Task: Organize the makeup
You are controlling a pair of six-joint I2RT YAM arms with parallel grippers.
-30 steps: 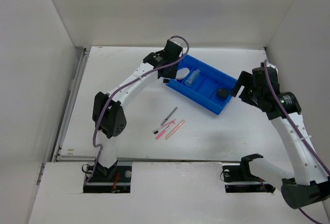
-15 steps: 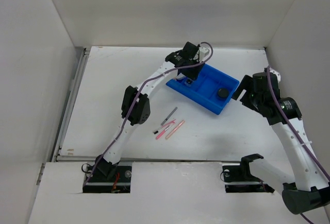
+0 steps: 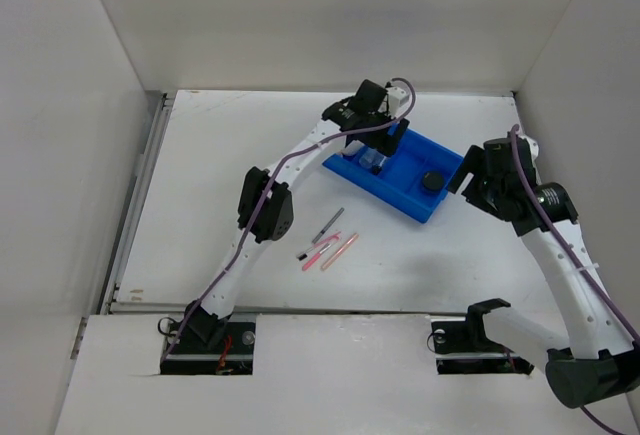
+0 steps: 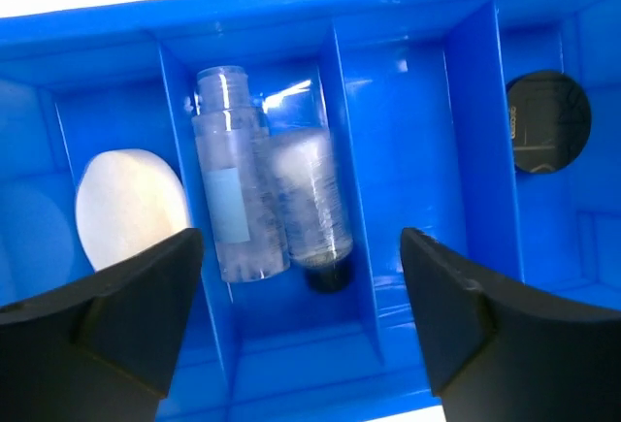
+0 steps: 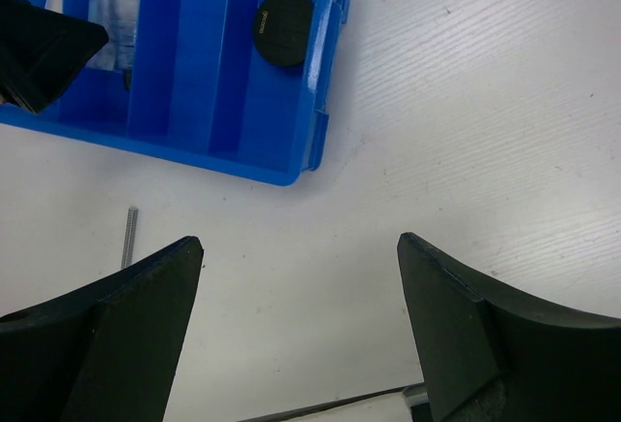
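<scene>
The blue tray sits at the back right of the table. In the left wrist view, two clear vials lie side by side in one compartment. The beige sponge is in the compartment to their left and the round black compact is at the far end. My left gripper is open and empty just above the vials. My right gripper is open and empty over bare table beside the tray's compact end. The thin dark brush and the pink sticks lie on the table in front of the tray.
White walls close in the table at the back and on both sides. A metal rail runs along the table's left edge. The brush's grey end shows at the left of the right wrist view.
My left gripper has moved right from the tray's left end to over the vial compartment. My right arm has shifted slightly. The brush and sticks have not moved.
</scene>
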